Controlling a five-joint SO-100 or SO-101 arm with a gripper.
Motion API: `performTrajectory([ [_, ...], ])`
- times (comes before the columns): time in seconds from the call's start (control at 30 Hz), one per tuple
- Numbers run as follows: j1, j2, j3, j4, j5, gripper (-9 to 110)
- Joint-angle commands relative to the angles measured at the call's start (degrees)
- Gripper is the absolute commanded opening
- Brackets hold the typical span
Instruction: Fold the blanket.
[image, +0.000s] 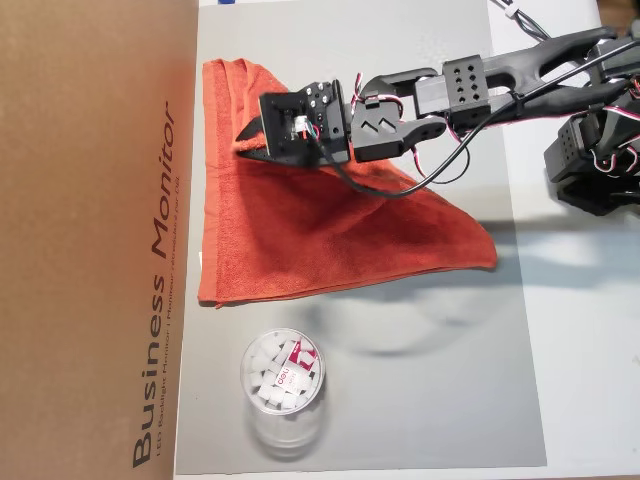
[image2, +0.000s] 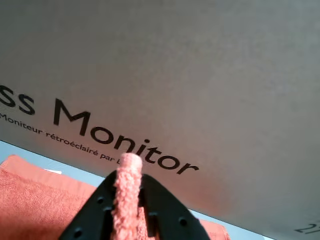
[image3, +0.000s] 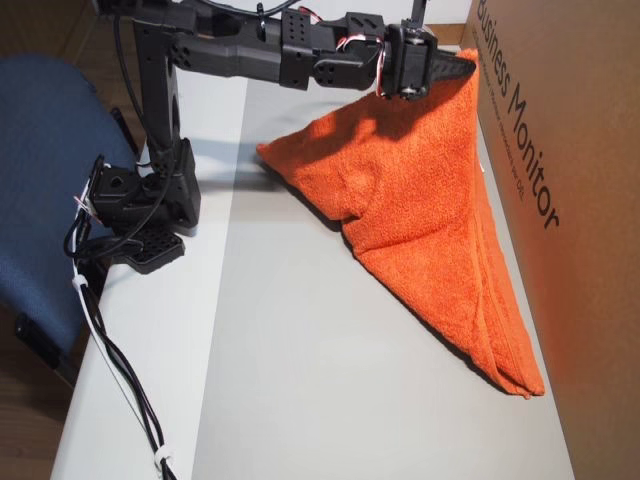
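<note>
Clamped between the black fingers (image2: 100, 210) in the wrist view, a fold of the blanket (image2: 126, 195) is pinched by the claw (image: 250, 140). Its body lies as a triangle on the grey mat (image: 420, 400), along the cardboard box (image: 90, 240) at the surface's left edge in an overhead view, above the clear tub (image: 283, 385).

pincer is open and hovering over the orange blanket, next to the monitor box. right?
Not open. In the wrist view the pincer is shut on a fold of the orange blanket, and an overhead view shows that blanket lifted by it. It is next to the monitor box.
</note>
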Motion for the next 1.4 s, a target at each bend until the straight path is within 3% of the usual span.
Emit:
performTrajectory([
  [0.0, -1.5, -0.9, -4.0, -1.4, -0.6, 0],
  [0.5, -5.2, -17.1, -17.4, -1.5, -5.7, 0],
  [1.37, -7.6, -39.9, -37.4, -1.5, -5.7, 0],
])
